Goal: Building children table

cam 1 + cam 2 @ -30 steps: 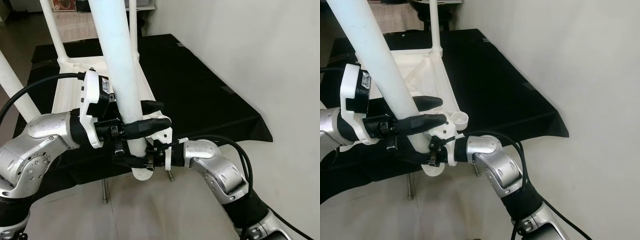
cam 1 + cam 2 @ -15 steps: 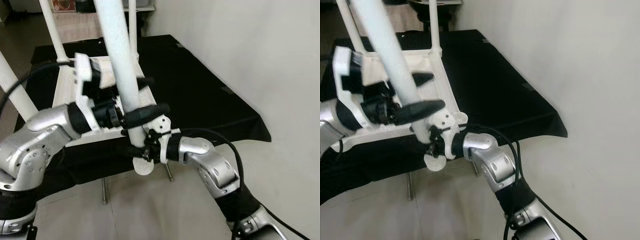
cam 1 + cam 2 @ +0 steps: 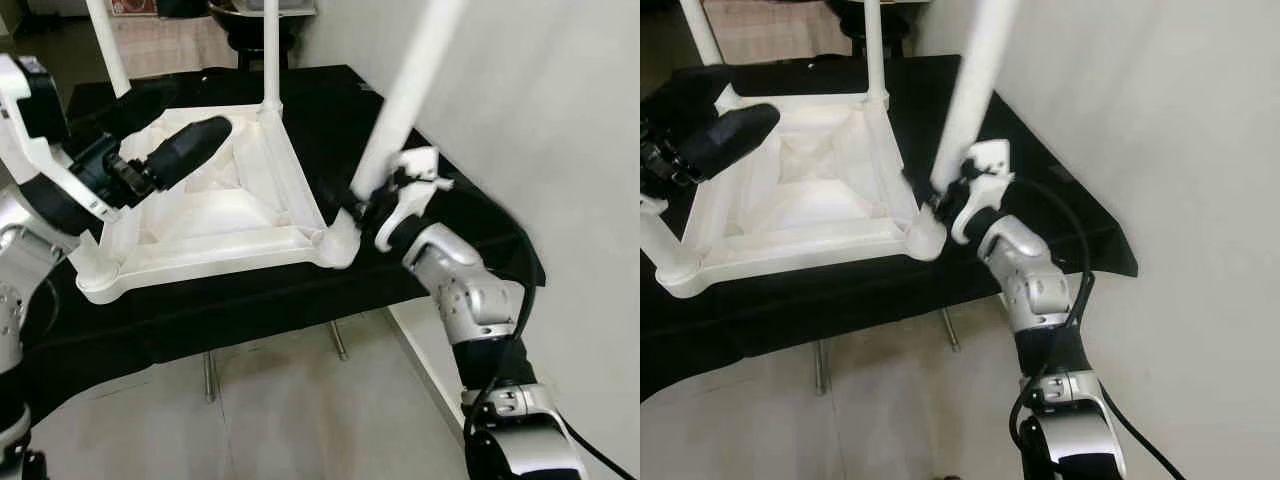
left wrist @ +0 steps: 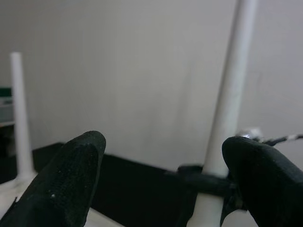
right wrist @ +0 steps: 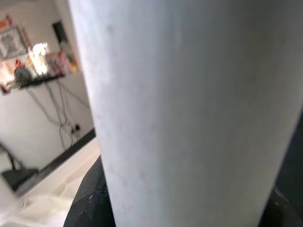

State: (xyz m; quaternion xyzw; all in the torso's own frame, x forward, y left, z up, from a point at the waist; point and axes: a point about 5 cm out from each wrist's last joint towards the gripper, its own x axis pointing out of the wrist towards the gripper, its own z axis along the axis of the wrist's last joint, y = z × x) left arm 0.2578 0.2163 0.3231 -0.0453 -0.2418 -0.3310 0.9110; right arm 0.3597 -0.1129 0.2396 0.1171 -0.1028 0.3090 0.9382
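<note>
Inverted white table top (image 3: 215, 215) on black counter (image 3: 420, 190); four legs; right hand (image 3: 362, 196) grips one leg (image 3: 400, 100); left hand (image 3: 150, 135) spread wide.

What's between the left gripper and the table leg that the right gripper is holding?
In the left eye view, the ribbed underside of the upturned white tabletop spans from the open left gripper to the leg held by the right gripper.

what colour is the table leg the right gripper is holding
White; the leg in the right gripper shows best in the left eye view.
</note>
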